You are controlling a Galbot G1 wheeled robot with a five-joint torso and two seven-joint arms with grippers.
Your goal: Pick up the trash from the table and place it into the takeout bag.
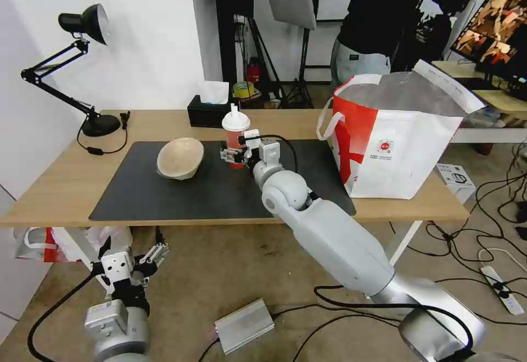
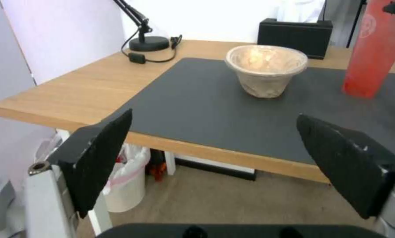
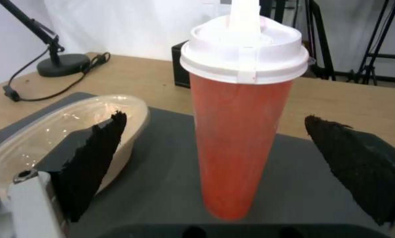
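Right gripper [image 1: 235, 156] was out over the dark grey mat [image 1: 164, 197], black textured pads spread wide on either side of the red drink cup [image 1: 236, 137], not touching it. In the right wrist view the cup [image 3: 239, 132] stood upright between the two pads [image 3: 91, 158]: tall tapered translucent red plastic, smooth, with a white snap-on lid and a white tab sticking up from the top. No print readable on the side facing that camera; the left wrist view showed a faint pale round mark high on the cup [image 2: 375, 49], unreadable.

Beige pulp bowl [image 1: 180, 158] sat on the mat just beside the cup, on the lamp side. Matte fibrous wall, rounded, with a glossy inner lining catching light in the left wrist view [image 2: 266, 69].

Takeout bag [image 1: 395, 137] stood on the table [image 1: 55, 186] on the other side of the cup, well apart from it, partly on the mat edge. Boxy, white with a red panel, crinkly silver foil inside, white loop handle, small round red logo with tiny text below, too small to read. Mouth open.

Black tissue box [image 1: 211, 111] stood behind the cup near the far table edge, with a white tissue sticking up. Black desk lamp [image 1: 82, 66] stood at the far corner beyond the bowl.

Left gripper [image 1: 134, 266] was in front of the near table edge, higher than the table top, off the tabletop, pads [image 2: 100, 155] apart, holding nothing.

Table: light wood-grain top, white legs.
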